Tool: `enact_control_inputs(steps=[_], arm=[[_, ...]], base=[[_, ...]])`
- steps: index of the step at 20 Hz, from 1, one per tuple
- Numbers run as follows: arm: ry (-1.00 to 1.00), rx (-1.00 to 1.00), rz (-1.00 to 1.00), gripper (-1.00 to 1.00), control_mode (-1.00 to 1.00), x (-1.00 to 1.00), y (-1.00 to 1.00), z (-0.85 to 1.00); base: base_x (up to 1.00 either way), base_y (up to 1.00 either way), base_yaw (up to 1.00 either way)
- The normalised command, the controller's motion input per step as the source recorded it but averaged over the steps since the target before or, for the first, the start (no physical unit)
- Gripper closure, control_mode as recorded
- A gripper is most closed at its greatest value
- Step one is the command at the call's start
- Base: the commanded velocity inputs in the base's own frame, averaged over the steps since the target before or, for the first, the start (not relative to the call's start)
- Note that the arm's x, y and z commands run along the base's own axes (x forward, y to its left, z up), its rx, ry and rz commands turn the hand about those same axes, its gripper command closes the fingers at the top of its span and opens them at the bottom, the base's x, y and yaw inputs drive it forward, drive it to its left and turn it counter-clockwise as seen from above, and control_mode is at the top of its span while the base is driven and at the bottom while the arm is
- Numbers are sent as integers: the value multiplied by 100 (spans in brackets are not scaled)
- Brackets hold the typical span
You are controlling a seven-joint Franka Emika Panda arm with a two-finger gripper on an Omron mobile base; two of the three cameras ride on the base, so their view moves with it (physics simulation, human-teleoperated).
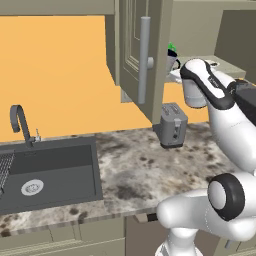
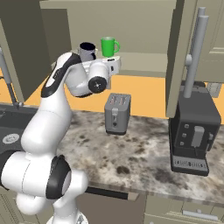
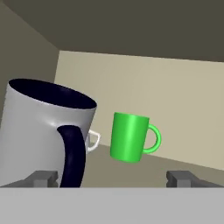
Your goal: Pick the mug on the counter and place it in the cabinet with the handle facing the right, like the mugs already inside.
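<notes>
**Mug on cabinet shelf, gripper spread: release-stage hazards**

While the gripper stood at the cabinet shelf, its two finger tips were spread wide, pinching nothing. The grey mug with the black loop handle sat in the cabinet, to the left of the green mug; the two were near but apart. In the hand view the grey mug's handle faced toward the camera rather than clearly to the right, whereas the green mug's handle pointed right. A small white handle showed between them, its mug hidden.

Risk assessment, as judged from these views:

1. Handle orientation probably did not match the green mug; releasing here would leave the placement incomplete.
2. The left finger tip lay just beside the mug base. A sideways withdrawal could nudge or tip the mug.
3. A push to the right could knock the grey mug into the green one.
4. The open cabinet door stood near the arm; a wide retreat swing could strike it.
</notes>
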Motion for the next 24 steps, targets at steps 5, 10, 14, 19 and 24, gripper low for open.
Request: enact_control_inputs(steps=[5,10,14,19,24], arm=[[-6,2,0,-100,-100,0,0,32],[-3,2,0,-100,-100,0,0,15],[0,0,-1,-100,-100,-2,-8,0],[-3,0,0,-100,-100,-27,-1,0],[-6,0,0,-100,-100,-60,0,0]], base=[[0,0,0],[0,0,0],[0,0,0],[0,0,0],[0,0,0]])
